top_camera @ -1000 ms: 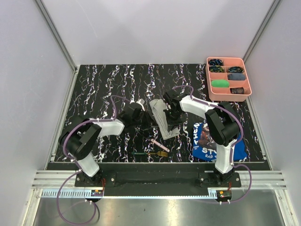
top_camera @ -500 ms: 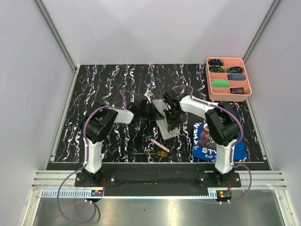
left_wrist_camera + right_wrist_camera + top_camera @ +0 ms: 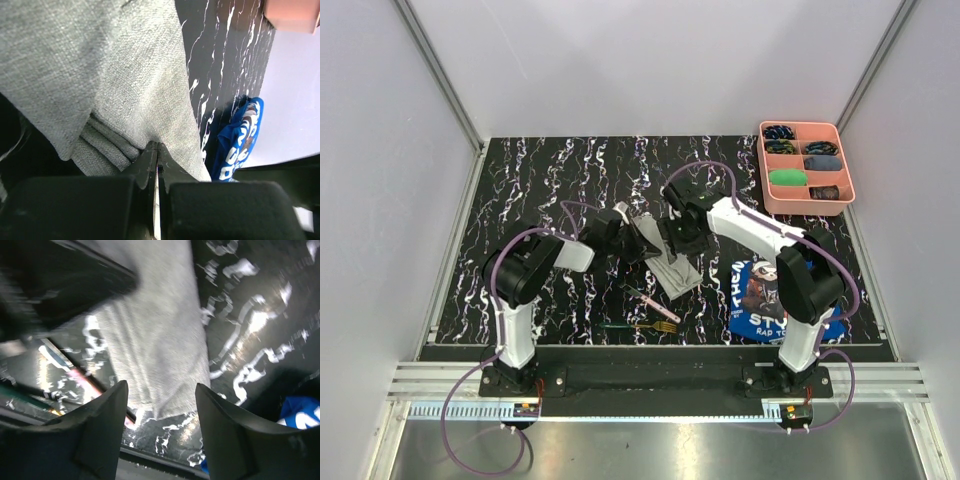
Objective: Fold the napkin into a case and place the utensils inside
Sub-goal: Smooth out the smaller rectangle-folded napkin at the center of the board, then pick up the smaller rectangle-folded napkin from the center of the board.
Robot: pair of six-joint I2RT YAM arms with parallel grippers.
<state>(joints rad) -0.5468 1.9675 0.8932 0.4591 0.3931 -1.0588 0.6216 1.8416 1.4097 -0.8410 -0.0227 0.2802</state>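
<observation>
- The napkin [image 3: 672, 268] lies mid-desk as a narrow, layered grey strip, angled from far-left to near-right, between the two grippers.
- The left gripper [image 3: 156, 150] is clenched on the napkin's left edge; in the left wrist view its jaws are pressed together where the stacked folds show.
- The right gripper [image 3: 160, 390] is released: its fingers stand apart above the napkin's near end and grasp nothing.
- The knife [image 3: 650, 304] lies on the desk [image 3: 540, 180] just beside the napkin's near end, outside the folds.
- The fork [image 3: 642, 326] lies nearer the arm bases, close to the knife, also outside the napkin.
- A blue cloth [image 3: 765, 300] lies to the right by the right arm, and a pink tray [image 3: 761, 170] sits at the far right corner.
</observation>
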